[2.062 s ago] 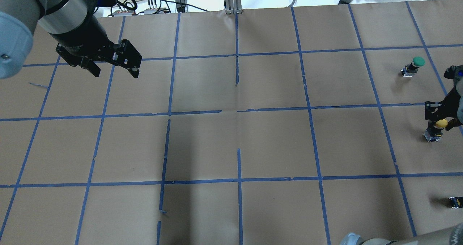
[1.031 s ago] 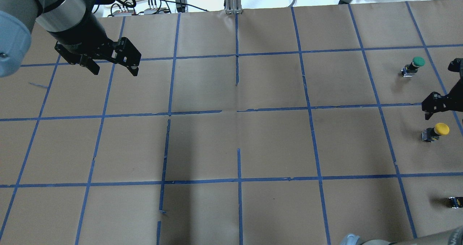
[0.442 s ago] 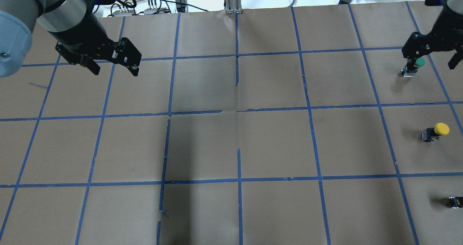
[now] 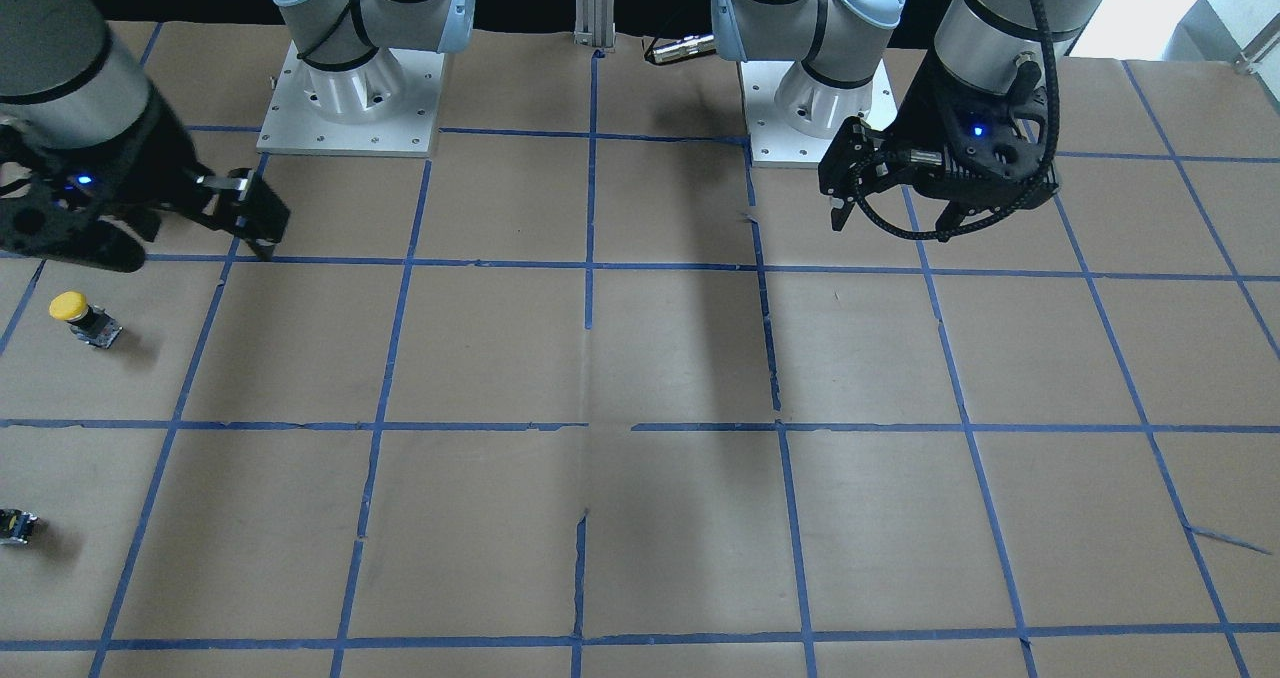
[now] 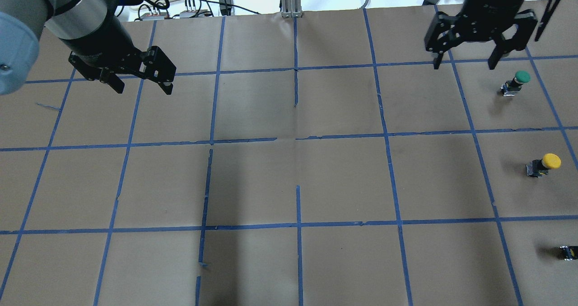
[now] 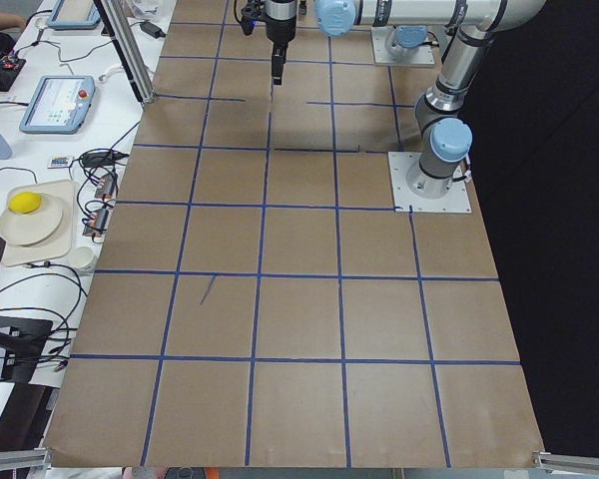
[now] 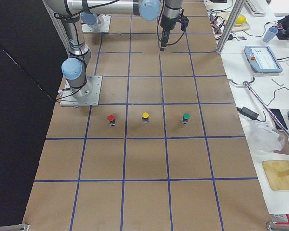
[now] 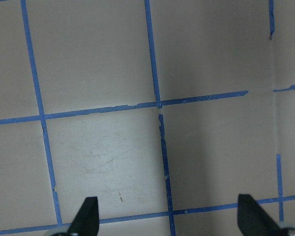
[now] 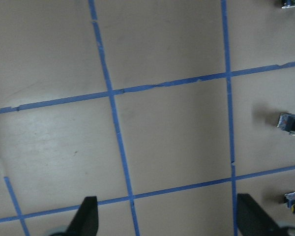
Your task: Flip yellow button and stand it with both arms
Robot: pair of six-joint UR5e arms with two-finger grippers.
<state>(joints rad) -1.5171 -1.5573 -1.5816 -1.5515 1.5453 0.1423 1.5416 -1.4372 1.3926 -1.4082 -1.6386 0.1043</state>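
The yellow button (image 5: 544,163) stands upright on its switch block, cap up, near the table's right edge. It also shows in the front view (image 4: 80,316), the right-side view (image 7: 145,117) and at the edge of the right wrist view (image 9: 292,124). My right gripper (image 5: 464,65) is open and empty, high over the far right of the table, well away from the button. Its fingers show spread in the right wrist view (image 9: 168,219). My left gripper (image 5: 143,90) is open and empty over the far left, as the left wrist view (image 8: 168,219) shows.
A green-capped button (image 5: 517,81) stands beyond the yellow one. A red-capped button (image 7: 111,118) stands nearer my base; only its dark block (image 5: 568,252) shows at the overhead view's edge. Brown paper with a blue tape grid (image 5: 298,139) covers the table.
My right gripper was around the yellow button's cap, then opened, let go and moved off to the far side of the table. The button stays standing. My left arm barely moved.
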